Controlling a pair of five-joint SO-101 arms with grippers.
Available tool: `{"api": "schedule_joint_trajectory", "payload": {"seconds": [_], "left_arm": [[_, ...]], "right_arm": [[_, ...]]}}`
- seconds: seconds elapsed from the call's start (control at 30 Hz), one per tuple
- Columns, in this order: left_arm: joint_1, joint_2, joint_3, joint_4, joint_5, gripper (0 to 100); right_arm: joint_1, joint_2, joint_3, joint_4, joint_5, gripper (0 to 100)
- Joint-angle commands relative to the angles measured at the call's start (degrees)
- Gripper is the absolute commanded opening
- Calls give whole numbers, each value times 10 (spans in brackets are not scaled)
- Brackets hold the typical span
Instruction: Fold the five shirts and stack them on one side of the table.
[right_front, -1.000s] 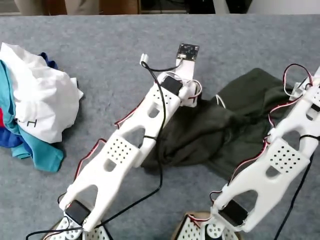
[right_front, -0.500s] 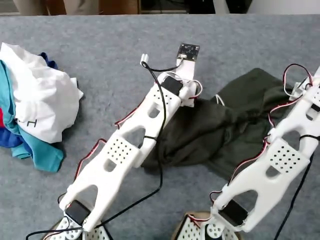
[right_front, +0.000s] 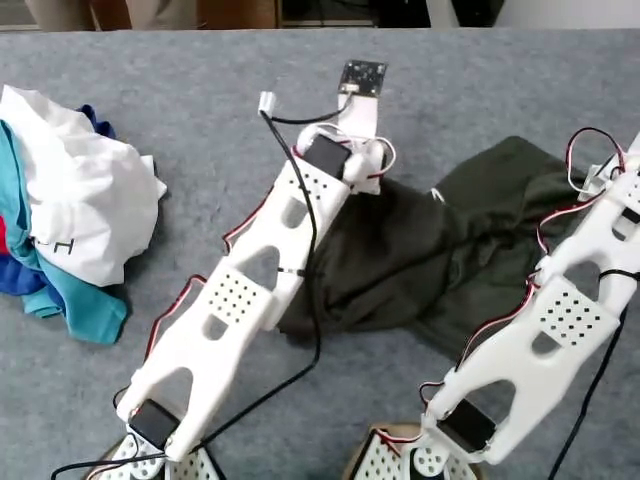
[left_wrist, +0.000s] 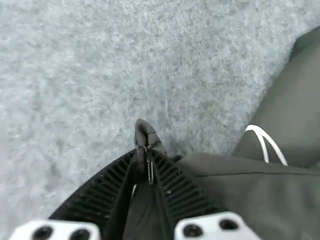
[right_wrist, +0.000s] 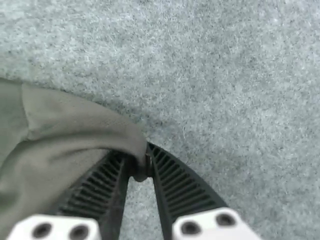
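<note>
The dark green shirt (right_front: 420, 260) lies crumpled on the right half of the grey worktop (right_front: 200, 80), about midway between the far edge and the near edge. The left hand (left_wrist: 145, 150) is closed tightly on a small fold of this shirt, on its side toward the middle of the worktop. The pinched cloth stands out a little beyond the fingertips. A thin white loop (left_wrist: 265, 142) lies on the cloth near this hand. The right hand (right_wrist: 145, 167) is also clamped on the same shirt, holding a rounded edge of cloth between its ribbed black fingers (right_wrist: 180, 190), on the shirt's side toward the right edge. At the left edge of the worktop, well apart from the green shirt, the other shirts rest in a loose heap. A white shirt (right_front: 85, 190) is on top, a teal shirt (right_front: 85, 300) is under it, and a blue shirt (right_front: 15, 275) and some red cloth (right_front: 4, 240) show at the very edge.
</note>
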Motion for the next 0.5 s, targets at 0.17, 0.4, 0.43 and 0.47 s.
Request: {"api": "schedule_joint_trajectory", "payload": {"seconds": [0.17,0.4,0.43,0.47], "left_arm": [[-20,-76,-36,77,2,19],[-62,-150,-35,90,3,19],[-68,-160,-35,99,3,19],[-71,-171,-35,112,3,19]], "right_arm": [[-6,-5,-25,-1,4,2],[-4,-5,-26,-1,4,2],[-4,-5,-26,-1,4,2],[-3,-5,-27,-1,4,2]]}}
